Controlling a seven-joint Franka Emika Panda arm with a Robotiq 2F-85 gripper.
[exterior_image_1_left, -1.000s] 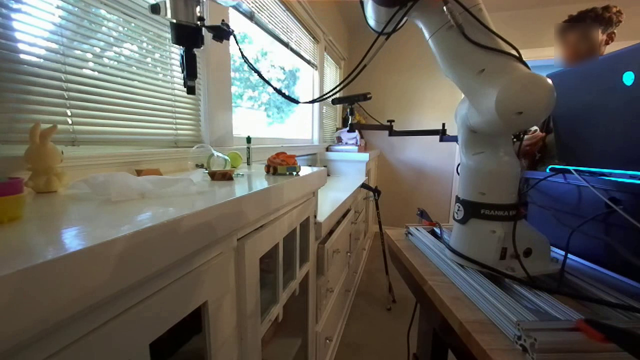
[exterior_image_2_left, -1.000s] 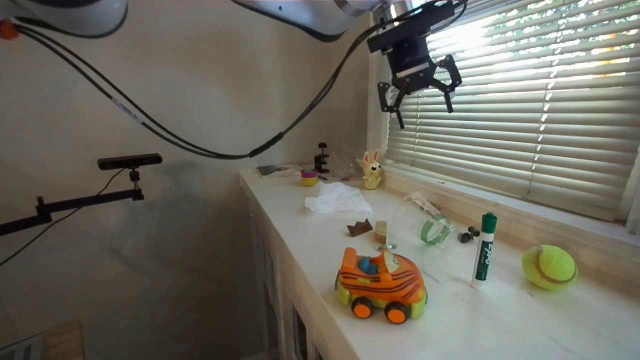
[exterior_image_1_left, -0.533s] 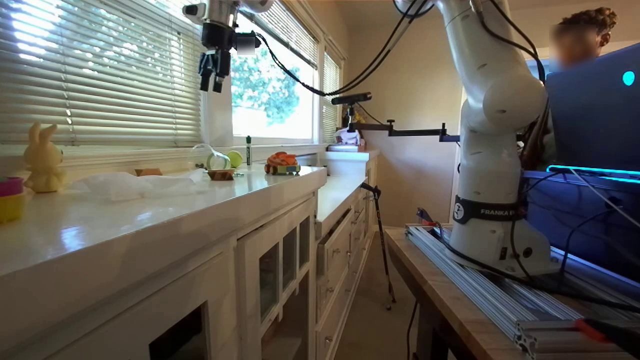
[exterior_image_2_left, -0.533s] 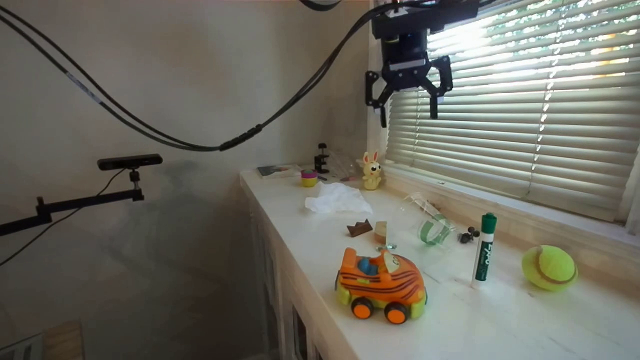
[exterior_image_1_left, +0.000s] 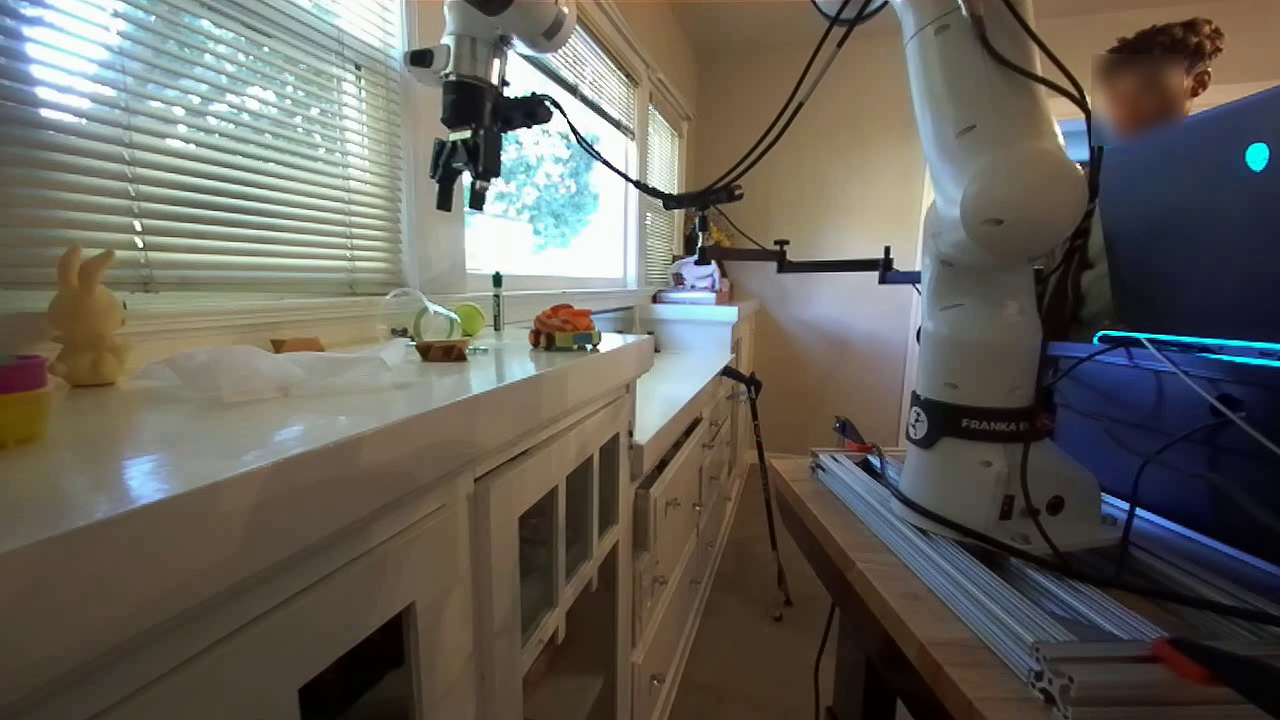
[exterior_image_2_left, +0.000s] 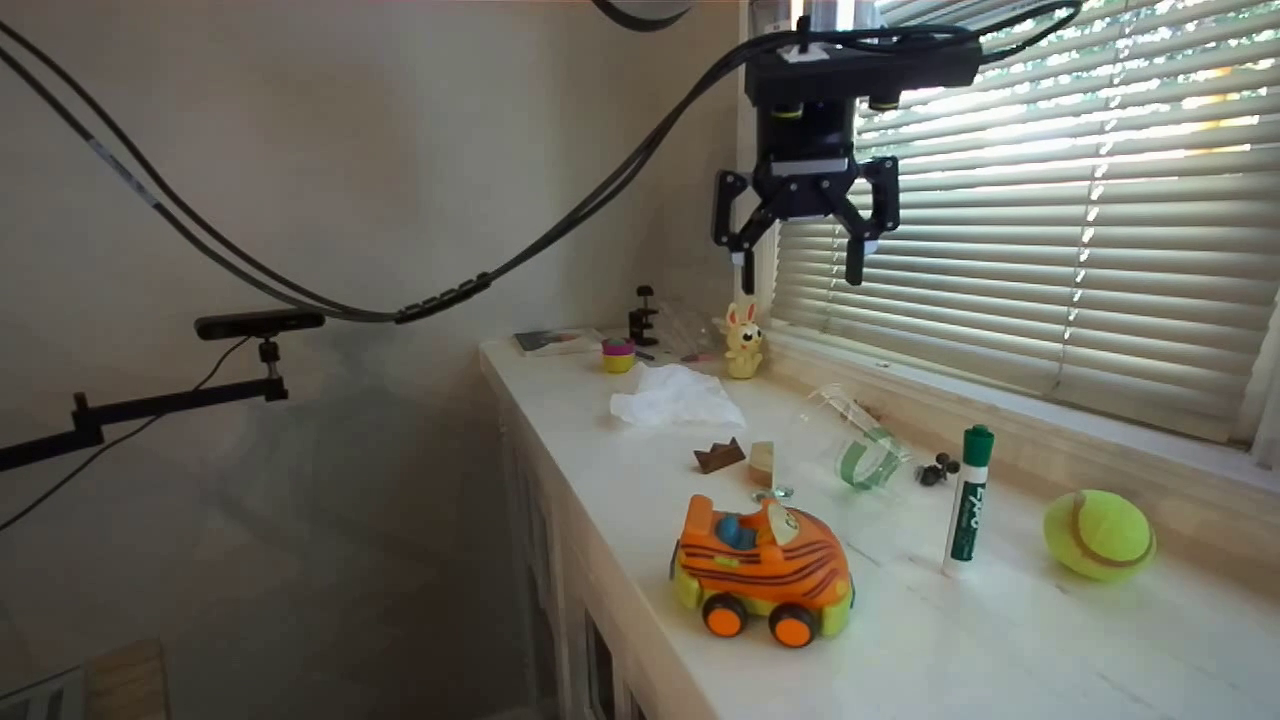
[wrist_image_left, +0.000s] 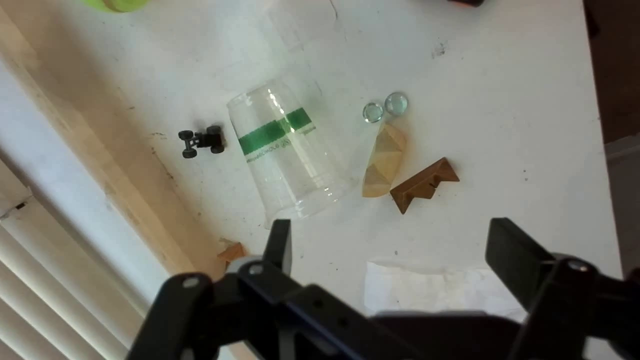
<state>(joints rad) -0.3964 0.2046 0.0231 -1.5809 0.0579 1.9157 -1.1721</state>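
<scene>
Swung black two-finger end effector (exterior_image_2_left: 801, 280) from tilted to straight down, lower too, since a second ago. Looks nearest to clear plastic cup with green band (wrist_image_left: 275, 135), lying sideways on white surface (wrist_image_left: 525, 110), up-left of finger gap in wrist view, long axis slanting to lower right. Lies just beside pale faceted wooden block (wrist_image_left: 382, 162). Hanging well above, spread wide, gripping nothing.

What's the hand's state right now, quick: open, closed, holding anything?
Hand: open, jaws wide apart, holding nothing, above the white countertop.
</scene>
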